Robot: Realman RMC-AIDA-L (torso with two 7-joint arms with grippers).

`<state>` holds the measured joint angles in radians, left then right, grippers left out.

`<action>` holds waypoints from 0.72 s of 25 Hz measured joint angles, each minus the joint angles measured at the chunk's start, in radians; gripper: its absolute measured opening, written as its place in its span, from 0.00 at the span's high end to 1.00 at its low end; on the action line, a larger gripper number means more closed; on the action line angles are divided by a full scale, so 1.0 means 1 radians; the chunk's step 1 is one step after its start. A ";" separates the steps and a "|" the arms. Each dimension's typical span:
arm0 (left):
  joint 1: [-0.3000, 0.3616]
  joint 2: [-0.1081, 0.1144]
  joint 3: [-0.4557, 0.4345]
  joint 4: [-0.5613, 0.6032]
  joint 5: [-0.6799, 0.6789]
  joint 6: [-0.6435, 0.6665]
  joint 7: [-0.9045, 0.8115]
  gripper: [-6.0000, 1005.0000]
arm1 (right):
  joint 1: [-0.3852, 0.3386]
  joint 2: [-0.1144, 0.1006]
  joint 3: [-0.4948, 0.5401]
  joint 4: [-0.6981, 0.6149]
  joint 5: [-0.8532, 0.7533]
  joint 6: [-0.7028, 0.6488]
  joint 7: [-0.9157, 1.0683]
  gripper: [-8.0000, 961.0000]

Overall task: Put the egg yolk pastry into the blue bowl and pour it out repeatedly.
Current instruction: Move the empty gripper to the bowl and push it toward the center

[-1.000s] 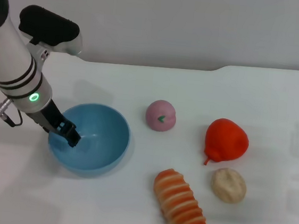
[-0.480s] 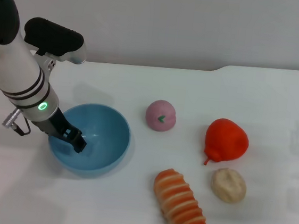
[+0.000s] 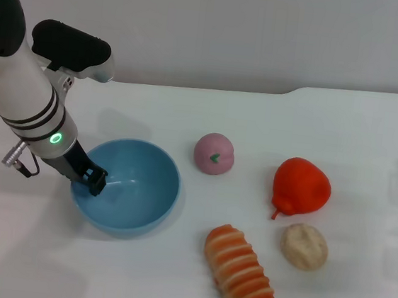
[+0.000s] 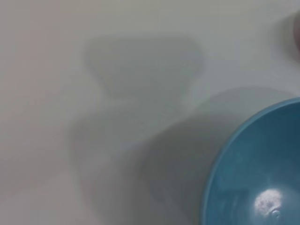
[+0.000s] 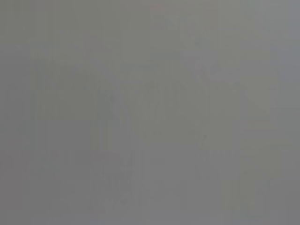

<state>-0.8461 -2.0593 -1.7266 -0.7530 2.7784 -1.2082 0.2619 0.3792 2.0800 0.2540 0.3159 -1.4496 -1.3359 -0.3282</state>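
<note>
Light-blue, round plastic bowl (image 3: 127,185) sits empty on the white surface (image 3: 343,136) with the left gripper (image 3: 96,181) at its near-left rim, while the pale beige wrinkled egg yolk pastry (image 3: 304,246), seen only from the head, lies well apart to the right.

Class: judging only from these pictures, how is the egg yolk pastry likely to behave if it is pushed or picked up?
The egg yolk pastry is a rounded lump, so a push would probably roll or scoot it on the smooth white table. Its wrinkled matte top suggests decent grip. It looks small, likely light.
</note>
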 joint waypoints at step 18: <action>-0.010 0.001 0.006 -0.018 0.004 -0.010 0.042 0.99 | 0.003 0.000 0.018 0.000 0.000 -0.001 0.021 0.55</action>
<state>-0.8561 -2.0580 -1.7209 -0.7705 2.7820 -1.2178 0.3039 0.3823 2.0800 0.2716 0.3161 -1.4496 -1.3365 -0.3072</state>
